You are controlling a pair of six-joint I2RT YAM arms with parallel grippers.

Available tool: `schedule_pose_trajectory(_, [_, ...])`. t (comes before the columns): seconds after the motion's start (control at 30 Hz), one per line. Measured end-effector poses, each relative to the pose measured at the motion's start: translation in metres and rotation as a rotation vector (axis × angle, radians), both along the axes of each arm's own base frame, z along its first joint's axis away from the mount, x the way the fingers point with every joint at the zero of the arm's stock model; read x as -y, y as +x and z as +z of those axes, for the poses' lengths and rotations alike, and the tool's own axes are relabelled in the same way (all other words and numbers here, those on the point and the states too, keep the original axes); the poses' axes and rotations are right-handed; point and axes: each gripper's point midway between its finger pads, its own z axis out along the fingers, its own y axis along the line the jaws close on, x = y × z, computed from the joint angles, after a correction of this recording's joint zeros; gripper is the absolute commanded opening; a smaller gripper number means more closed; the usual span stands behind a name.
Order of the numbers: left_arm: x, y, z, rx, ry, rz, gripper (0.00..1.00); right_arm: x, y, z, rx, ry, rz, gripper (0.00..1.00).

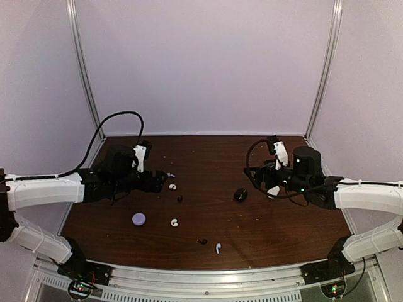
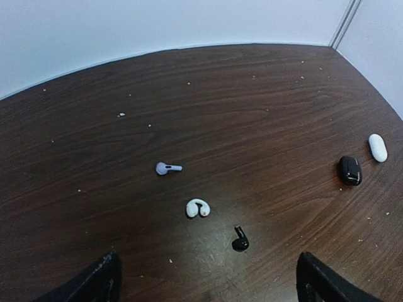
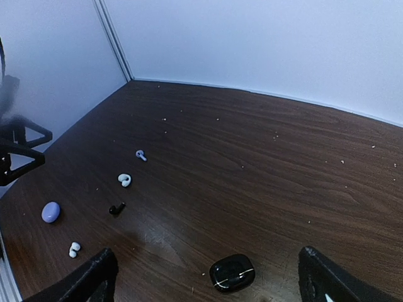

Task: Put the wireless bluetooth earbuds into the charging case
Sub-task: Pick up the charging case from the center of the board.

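My left fingers [image 2: 104, 283] stand wide apart, holding nothing, over bare dark wood. Just ahead lie a black earbud [image 2: 240, 241], a curled white earbud [image 2: 198, 207] and a pale lavender stemmed earbud [image 2: 167, 168], each apart from the others. My right fingers [image 3: 94, 283] are equally wide and hold nothing; a black charging case [image 3: 232, 272] lies on the wood near them. Open tabletop [image 1: 208, 157] runs on to the white back wall [image 1: 201, 63]. Case markings are too small to read.

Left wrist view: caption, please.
Open left gripper facing stemmed earbud, curled white earbud, black earbud; black case, white case beyond.
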Motion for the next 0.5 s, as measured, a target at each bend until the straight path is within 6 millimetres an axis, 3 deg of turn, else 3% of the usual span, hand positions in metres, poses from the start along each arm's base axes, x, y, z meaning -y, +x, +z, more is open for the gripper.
schedule_pose_trajectory(0.17, [0.019,-0.013,-0.001,0.033,-0.016,-0.061,0.98,-0.011,-0.013,-0.019,-0.021,-0.090,0.052,1.00])
schedule_pose_trajectory(0.5, [0.036,-0.027,0.006,0.095,-0.066,-0.162,0.98,-0.017,-0.021,-0.095,-0.177,-0.326,0.120,1.00])
